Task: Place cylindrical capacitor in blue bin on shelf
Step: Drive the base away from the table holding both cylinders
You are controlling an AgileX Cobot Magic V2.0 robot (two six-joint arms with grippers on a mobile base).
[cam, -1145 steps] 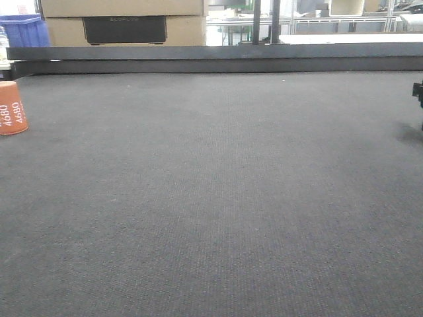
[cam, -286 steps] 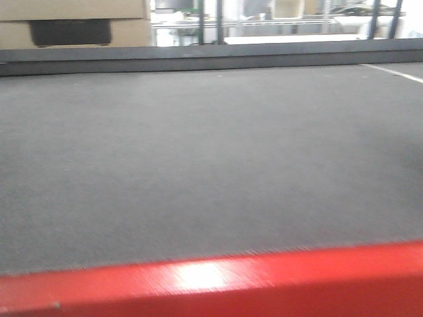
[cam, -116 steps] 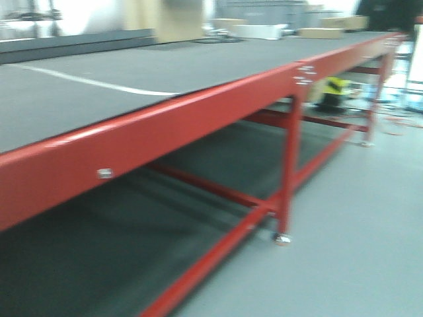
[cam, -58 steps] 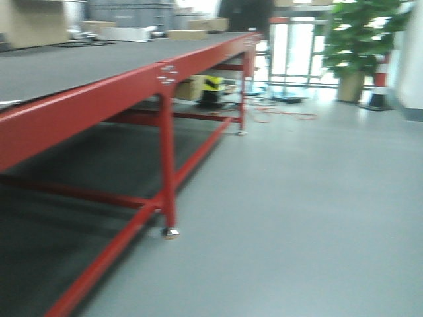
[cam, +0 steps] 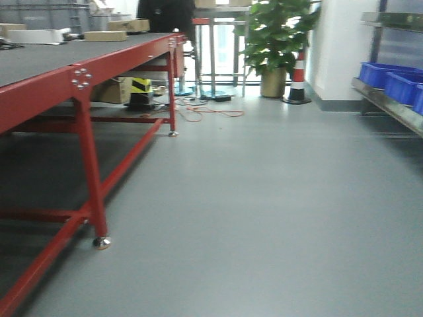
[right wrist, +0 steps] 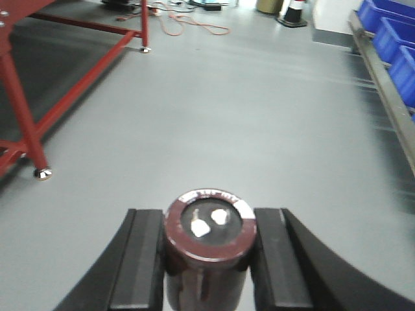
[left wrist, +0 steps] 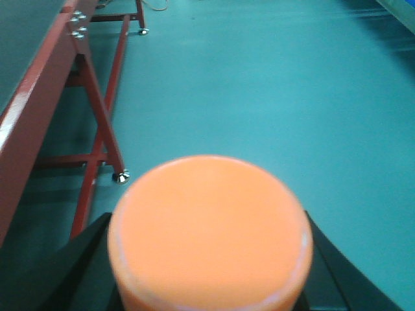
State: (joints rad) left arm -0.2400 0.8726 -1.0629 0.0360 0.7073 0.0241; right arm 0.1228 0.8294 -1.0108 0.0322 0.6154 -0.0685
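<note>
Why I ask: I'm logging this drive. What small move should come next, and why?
Probably turn the base slightly right: the cylindrical capacitor sits gripped between the right jaws, while the shelf with its blue bins lies at the front view's right edge.

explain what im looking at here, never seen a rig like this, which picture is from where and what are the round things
This is a two-armed robot on a mobile base. The front view looks ahead from its body: a red-framed table on the left, grey floor, a potted plant and a traffic cone at the back, and blue bins on a steel shelf at the right.

The other two pictures come from a camera on each wrist, looking along the gripper, the arm's two-fingered hand. The left gripper is shut on an orange cylindrical battery cell; only its round end shows. The right gripper is shut on a dark cylinder with two pale terminals on top. Both are carried above the floor.
</note>
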